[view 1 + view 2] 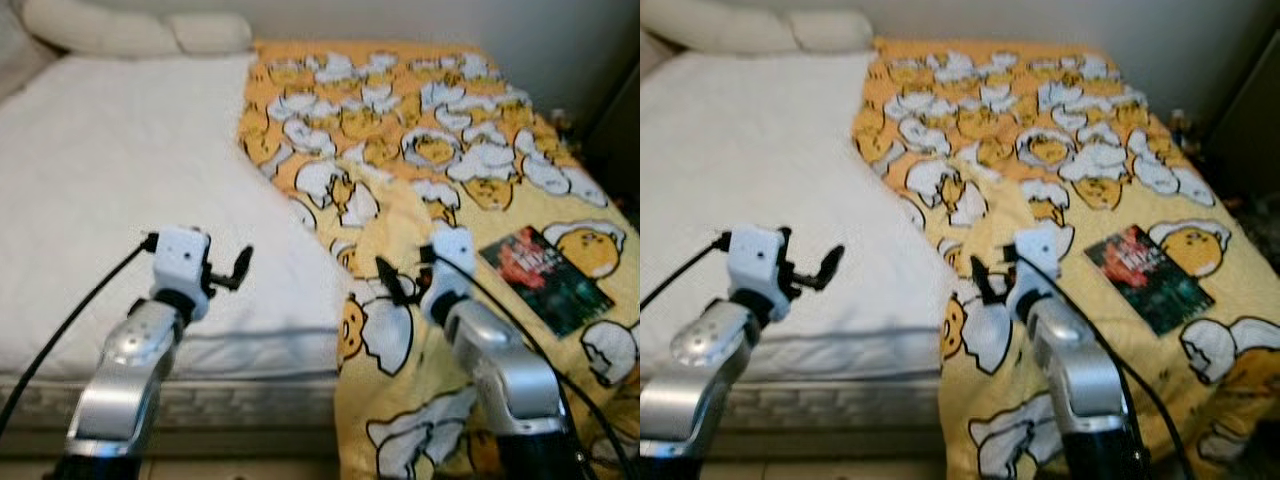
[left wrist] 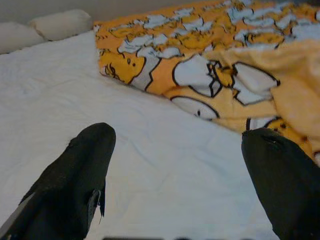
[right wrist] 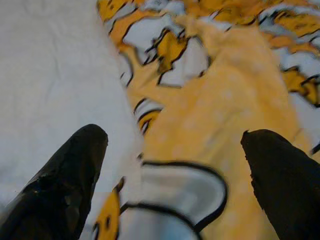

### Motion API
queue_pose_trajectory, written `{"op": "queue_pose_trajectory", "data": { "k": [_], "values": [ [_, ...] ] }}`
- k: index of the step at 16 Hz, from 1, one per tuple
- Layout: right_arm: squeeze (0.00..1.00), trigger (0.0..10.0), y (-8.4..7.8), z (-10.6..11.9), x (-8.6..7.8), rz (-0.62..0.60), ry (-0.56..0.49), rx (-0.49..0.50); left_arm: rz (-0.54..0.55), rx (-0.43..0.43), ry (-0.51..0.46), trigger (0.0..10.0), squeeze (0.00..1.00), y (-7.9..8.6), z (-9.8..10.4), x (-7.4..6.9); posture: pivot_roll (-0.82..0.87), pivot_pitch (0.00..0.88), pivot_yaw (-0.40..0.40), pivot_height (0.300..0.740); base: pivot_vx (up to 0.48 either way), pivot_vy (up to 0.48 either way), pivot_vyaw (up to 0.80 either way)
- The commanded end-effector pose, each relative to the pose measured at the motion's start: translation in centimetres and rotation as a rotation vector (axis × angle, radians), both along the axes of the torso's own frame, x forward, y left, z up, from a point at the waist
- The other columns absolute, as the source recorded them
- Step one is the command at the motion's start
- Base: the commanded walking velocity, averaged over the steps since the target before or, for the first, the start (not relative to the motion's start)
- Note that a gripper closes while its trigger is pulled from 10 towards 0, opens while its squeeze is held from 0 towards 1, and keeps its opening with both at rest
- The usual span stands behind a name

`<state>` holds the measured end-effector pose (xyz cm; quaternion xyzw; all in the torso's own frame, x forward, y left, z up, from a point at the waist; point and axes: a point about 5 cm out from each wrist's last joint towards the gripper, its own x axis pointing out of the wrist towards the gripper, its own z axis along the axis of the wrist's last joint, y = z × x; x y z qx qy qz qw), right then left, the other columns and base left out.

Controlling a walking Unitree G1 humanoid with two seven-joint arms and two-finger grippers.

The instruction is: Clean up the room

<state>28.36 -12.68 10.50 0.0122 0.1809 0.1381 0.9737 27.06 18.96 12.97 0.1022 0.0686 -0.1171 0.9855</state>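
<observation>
1. Right now the right gripper (image 1: 392,283) hangs over the near edge of the yellow blanket (image 1: 420,150), its two black fingers (image 3: 65,175) spread wide with nothing between them; the wrist view shows the cloth's egg-cartoon print directly below.
2. Beside it, the left gripper (image 1: 232,268) hovers over the bare white sheet (image 1: 110,170), fingers likewise spread apart and holding nothing, well short of the blanket's folded edge.
3. The blanket covers the right half of the bed (image 1: 840,410), bunched and rumpled along a diagonal fold that runs from near the pillows down toward the right gripper, and it drapes over the bed's front edge.
4. A dark book (image 1: 545,278) with a red and green cover lies flat on the blanket, to the right of the right arm.
5. Two pale pillows (image 1: 130,30) sit at the head of the bed, far from both grippers.
</observation>
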Motion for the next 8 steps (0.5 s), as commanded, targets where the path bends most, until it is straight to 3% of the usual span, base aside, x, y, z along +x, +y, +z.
{"op": "queue_pose_trajectory", "data": {
  "k": [1,4,7,8],
  "values": [
    [1.00,10.0,-0.2,-0.1,0.2,0.003,0.048,-0.012,-0.031,0.026,0.030,10.0,0.49,-0.1,-0.2,-0.2,-0.11,0.015,-0.011,0.740,0.000,0.000,0.00],
    [1.00,10.0,-2.6,-0.9,0.9,0.017,0.160,-0.111,-0.121,0.058,0.062,10.0,0.45,-0.7,-0.4,-0.2,-0.12,0.023,-0.007,0.740,0.000,0.000,0.00],
    [1.00,10.0,-5.0,-1.3,1.9,0.004,0.210,-0.176,-0.163,0.060,0.076,10.0,0.33,-1.0,-0.5,0.0,-0.13,0.020,0.001,0.740,0.000,0.000,0.00],
    [1.00,10.0,-5.3,-1.3,2.0,-0.003,0.219,-0.179,-0.169,0.059,0.078,10.0,0.33,-1.1,-0.5,0.1,-0.13,0.020,0.001,0.740,0.000,0.000,0.00]
  ]
}}
